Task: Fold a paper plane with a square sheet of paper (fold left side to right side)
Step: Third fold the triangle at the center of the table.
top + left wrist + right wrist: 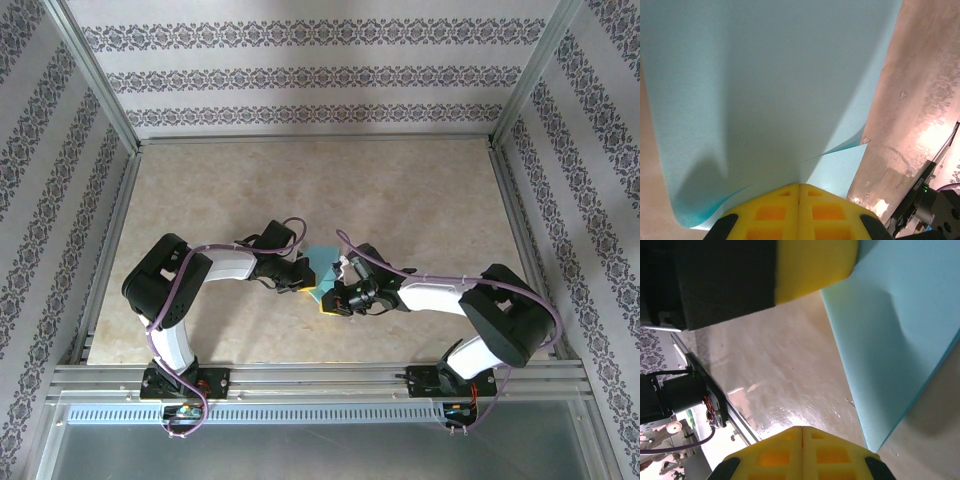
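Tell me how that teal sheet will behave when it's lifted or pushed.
The square sheet of paper probably flops when lifted: its near edge curls up off the table. Pushed, it likely slides or buckles, being thin on a glossy surface. It should take creases easily; a folded-over layer shows.

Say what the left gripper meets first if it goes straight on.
The square sheet of paper, already pinched in the shut left gripper.

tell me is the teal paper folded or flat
Partly folded: in the left wrist view a second teal layer lies folded over the sheet beside the left gripper.
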